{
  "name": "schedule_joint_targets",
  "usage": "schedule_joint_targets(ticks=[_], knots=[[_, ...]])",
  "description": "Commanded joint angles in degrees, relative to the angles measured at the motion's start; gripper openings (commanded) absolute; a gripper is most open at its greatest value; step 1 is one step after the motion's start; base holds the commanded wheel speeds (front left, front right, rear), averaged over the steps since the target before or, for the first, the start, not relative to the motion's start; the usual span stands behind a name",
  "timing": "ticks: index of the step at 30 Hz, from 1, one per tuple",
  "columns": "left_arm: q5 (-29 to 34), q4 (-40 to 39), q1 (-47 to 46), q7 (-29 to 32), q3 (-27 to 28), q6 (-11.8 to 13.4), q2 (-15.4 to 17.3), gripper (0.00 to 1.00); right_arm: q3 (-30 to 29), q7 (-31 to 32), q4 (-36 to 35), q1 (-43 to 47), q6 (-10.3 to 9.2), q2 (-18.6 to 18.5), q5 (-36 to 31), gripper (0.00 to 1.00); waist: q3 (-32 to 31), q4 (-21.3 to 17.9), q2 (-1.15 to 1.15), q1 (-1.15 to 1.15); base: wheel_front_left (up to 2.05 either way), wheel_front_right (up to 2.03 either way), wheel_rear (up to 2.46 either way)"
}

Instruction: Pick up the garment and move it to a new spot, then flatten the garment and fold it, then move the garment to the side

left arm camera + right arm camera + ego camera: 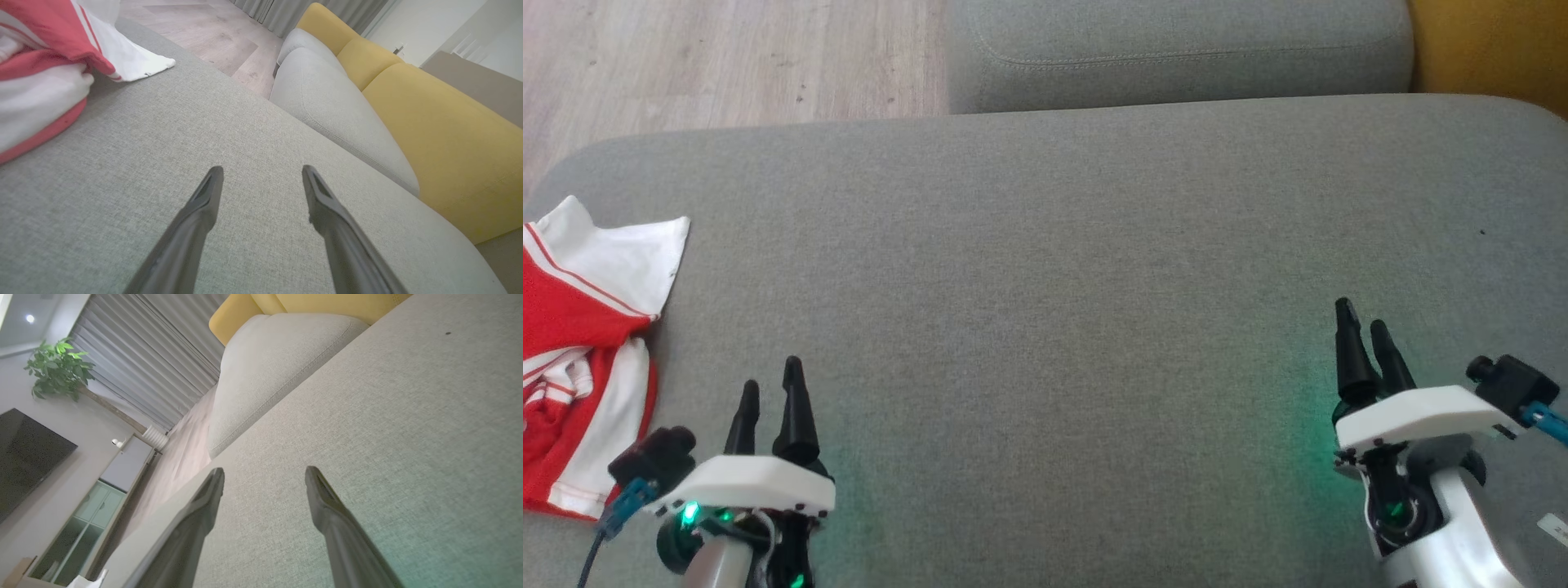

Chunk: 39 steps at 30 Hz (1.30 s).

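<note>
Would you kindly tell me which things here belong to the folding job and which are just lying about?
Job: red-and-white garment; large grey seat under it; left tool, open; right tool, open.
Lying about: far grey cushion; yellow sofa back; potted plant; television.

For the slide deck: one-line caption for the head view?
Left gripper and right gripper open over the grey cushion; crumpled red-and-white garment lies at its left end, untouched.

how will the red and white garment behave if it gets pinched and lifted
Probably floppy: the garment lies crumpled in soft folds, so lifted at one point it would likely hang and unfold. Its flat white edge suggests thin, light cloth. Pushed, it would likely bunch up rather than slide, since the grey cushion looks coarsely woven.
</note>
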Motion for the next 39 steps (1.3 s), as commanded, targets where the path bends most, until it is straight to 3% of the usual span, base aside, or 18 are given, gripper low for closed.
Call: schedule_joint_targets(ticks=[1,19,39], knots=[[1.6,-1.3,-3.4,-0.6,0.6,0.2,1.6,1.00,1.0,-0.8,-1.2,-3.5,-0.02,-1.1,-1.7,1.00,0.0,0.0,0.00,0.00,0.00,0.00,0.00],[13.4,0.7,-4.8,-3.5,-2.4,3.3,2.7,1.00,2.2,-3.6,3.4,-5.7,-0.03,-1.0,-17.3,1.00,0.5,-0.1,0.00,0.00,0.00,0.00,0.00],[25.6,1.6,-6.2,-7.1,-2.7,6.8,3.4,1.00,-2.3,-7.2,4.1,-6.9,-0.04,1.2,-37.0,1.00,0.8,-0.1,0.00,0.00,0.00,0.00,0.00]])
